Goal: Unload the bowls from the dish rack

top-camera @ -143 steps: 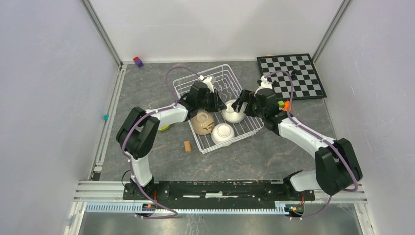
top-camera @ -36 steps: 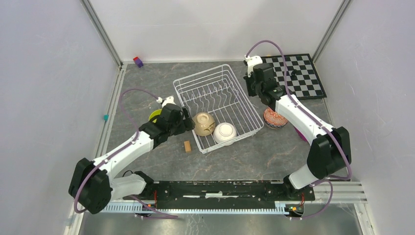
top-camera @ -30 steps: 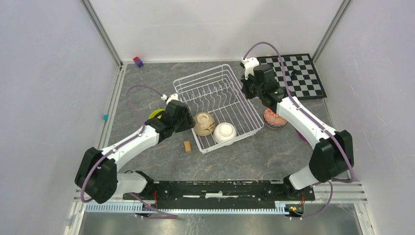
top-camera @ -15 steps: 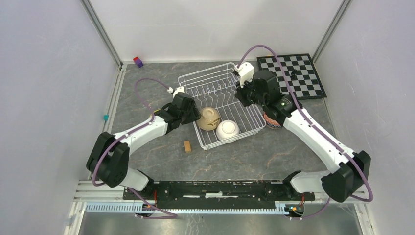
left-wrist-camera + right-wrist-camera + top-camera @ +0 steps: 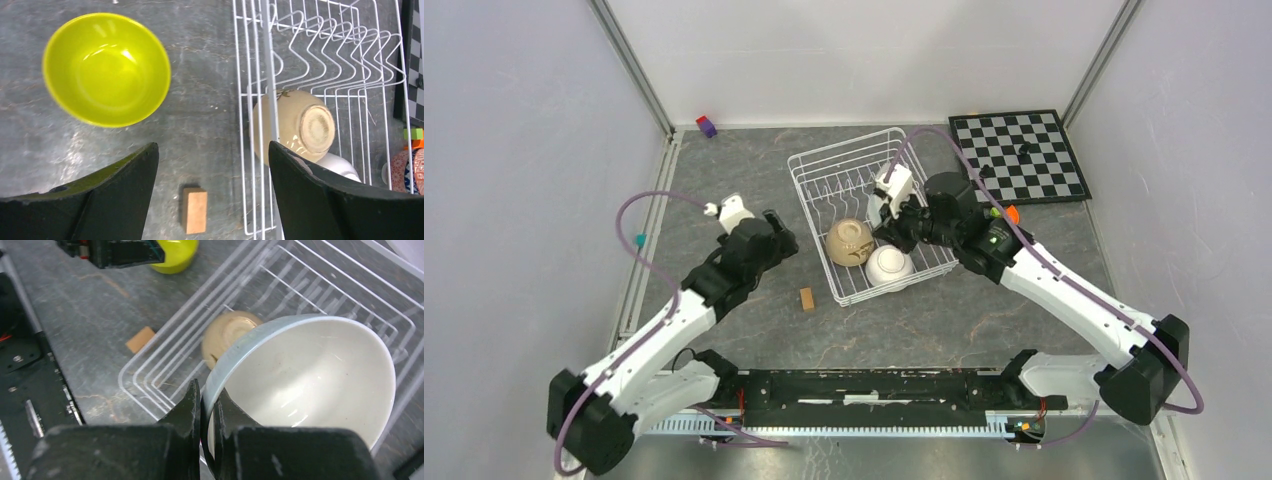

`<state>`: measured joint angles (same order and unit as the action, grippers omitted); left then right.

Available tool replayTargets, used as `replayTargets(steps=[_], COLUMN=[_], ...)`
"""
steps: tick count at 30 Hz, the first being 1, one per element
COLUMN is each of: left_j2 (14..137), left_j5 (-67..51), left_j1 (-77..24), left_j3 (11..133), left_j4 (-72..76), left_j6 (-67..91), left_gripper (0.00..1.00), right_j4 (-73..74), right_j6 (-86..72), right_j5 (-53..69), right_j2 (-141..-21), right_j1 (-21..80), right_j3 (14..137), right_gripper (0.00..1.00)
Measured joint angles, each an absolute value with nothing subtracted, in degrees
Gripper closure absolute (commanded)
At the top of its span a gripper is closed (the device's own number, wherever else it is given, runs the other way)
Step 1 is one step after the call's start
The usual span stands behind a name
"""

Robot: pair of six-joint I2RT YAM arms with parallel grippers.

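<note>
The white wire dish rack (image 5: 824,160) (image 5: 260,50) holds a tan bowl (image 5: 850,241) (image 5: 295,125) (image 5: 227,330), bottom up. My right gripper (image 5: 207,392) (image 5: 897,238) is shut on the rim of a white bowl (image 5: 310,375) (image 5: 890,267), tilted over the rack's middle beside the tan one. The left gripper (image 5: 212,150) (image 5: 776,232) is open and empty above the table left of the rack. A lime-yellow bowl (image 5: 106,67) (image 5: 175,255) sits upright on the table; from above the left arm hides it. A red-speckled bowl (image 5: 407,167) shows past the rack.
A small wooden block (image 5: 195,210) (image 5: 806,298) lies under the left gripper near the rack's corner. A chessboard (image 5: 1021,155) is at the back right, with orange and green bits (image 5: 1011,213) near it. A purple block (image 5: 707,126) lies far back. Enclosure walls close both sides.
The left gripper has backed away leftward from the tan bowl and opened wider. The right arm has risen higher over the rack. The rack has turned slightly.
</note>
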<state>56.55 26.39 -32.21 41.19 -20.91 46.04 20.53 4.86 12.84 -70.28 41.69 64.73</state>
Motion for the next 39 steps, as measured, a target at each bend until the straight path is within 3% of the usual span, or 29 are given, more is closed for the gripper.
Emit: replayTargets(steps=[6, 15, 31, 39], left_j2=[44.91, 42.83, 54.17, 59.48], left_j5=[28.23, 21.87, -11.68, -21.5], left_j1=[-31.88, -31.81, -31.62, -31.64], left_j3=[39.94, 55.99, 68.75, 68.86], left_j4=[-30.63, -40.58, -47.72, -45.74], left_j6=[48.77, 43.11, 29.91, 29.63], left_gripper=[0.13, 0.13, 0.1, 0.17], right_j4=[18.79, 14.81, 18.02, 27.83], right_j6=[8.29, 15.62, 26.83, 36.82], right_j5=[15.73, 17.5, 18.52, 11.73], right_j2=[-70.74, -71.2, -56.88, -65.93], right_j1=[50.85, 65.17, 67.16, 69.12], right_j3=[64.71, 60.95, 48.05, 51.07], right_gripper=[1.0, 1.0, 1.0, 1.0])
